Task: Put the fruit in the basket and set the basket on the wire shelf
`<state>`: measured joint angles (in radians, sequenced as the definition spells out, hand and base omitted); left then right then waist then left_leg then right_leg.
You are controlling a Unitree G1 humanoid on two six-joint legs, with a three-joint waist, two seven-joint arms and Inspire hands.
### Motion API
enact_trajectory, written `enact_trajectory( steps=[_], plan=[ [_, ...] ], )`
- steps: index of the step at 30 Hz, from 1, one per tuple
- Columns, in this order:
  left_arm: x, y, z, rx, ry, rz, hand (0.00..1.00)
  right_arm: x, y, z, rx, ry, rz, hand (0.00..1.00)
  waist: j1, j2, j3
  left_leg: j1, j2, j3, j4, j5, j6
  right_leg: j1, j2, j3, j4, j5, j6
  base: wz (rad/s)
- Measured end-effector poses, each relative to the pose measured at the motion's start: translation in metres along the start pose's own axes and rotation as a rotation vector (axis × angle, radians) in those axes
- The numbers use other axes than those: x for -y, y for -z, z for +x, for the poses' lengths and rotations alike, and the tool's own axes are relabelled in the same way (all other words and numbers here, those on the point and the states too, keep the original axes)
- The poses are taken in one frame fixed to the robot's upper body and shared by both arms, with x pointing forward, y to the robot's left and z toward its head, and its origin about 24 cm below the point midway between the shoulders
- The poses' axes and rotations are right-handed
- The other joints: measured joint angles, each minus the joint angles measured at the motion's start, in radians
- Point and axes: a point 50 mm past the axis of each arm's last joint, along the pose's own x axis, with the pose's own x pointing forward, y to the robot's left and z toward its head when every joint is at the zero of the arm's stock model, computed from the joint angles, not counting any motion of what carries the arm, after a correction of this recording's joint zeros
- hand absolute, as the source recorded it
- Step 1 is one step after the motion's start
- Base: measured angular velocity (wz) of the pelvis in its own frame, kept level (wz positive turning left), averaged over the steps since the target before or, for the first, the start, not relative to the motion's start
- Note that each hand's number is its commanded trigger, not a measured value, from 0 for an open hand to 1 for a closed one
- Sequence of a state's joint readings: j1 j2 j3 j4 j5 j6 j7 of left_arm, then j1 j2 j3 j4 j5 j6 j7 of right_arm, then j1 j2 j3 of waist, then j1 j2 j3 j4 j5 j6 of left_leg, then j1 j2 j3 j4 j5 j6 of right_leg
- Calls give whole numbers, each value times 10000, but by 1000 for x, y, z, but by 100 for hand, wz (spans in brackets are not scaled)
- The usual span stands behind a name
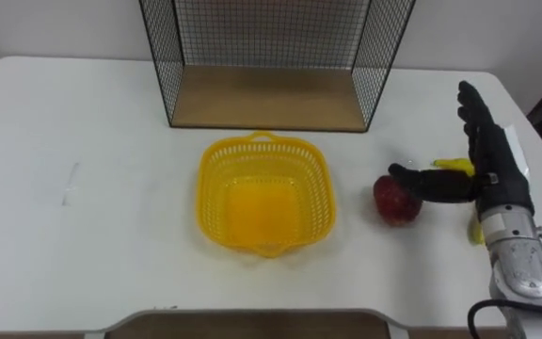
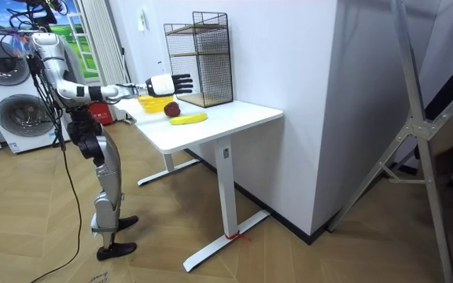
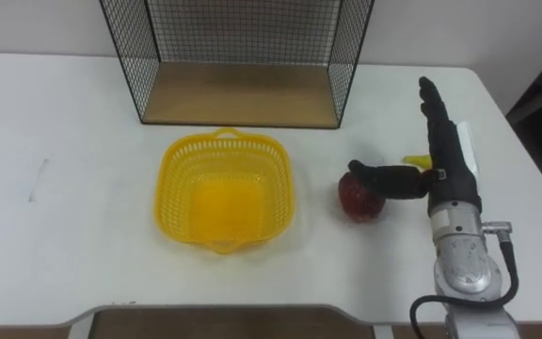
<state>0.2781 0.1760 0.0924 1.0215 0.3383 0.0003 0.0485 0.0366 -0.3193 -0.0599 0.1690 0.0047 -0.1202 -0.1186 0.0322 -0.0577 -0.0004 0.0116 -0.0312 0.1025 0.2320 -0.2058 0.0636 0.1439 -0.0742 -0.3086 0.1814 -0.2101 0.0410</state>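
- Right of the yellow plastic mesh basket (image 1: pixel 213 188), the right hand (image 1: pixel 495 174) has its fingers (image 1: pixel 470 105) straight, thumb over the round red apple (image 1: pixel 395 203).
- Apple's probably firm and slick, so wrap its middle.

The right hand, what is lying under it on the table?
A red apple lies below the thumb of the open right hand. A yellow banana lies beyond the hand, partly hidden by it.

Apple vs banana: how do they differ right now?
The apple is red and round; the banana yellow and long. The apple lies nearer the basket, the banana beyond it, partly behind the open right hand. Both lie on the table, outside the basket.
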Motion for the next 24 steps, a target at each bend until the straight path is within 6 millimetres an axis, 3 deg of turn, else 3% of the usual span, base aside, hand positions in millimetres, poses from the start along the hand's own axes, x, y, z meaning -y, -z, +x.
enact_trajectory(
  steps=[6,20,24],
  plan=[
    [0,-2,0,85,2,65,0,-10,11,-6,-445,-918,-33,0,-25,34,29,-59,12,1,37,-1,0,-20,10,-23,2,0,0,0],
    [2,-4,0,202,258,219,0,-23,11,-9,-456,-2235,-235,0,14,-53,20,-61,8,2,47,-2,1,-19,6,-12,22,0,-1,0],
    [3,-5,0,213,444,213,0,-28,24,-12,-1073,-2633,-336,0,58,-84,5,-57,7,4,61,-3,2,-10,4,41,28,0,-1,0]
  ],
)
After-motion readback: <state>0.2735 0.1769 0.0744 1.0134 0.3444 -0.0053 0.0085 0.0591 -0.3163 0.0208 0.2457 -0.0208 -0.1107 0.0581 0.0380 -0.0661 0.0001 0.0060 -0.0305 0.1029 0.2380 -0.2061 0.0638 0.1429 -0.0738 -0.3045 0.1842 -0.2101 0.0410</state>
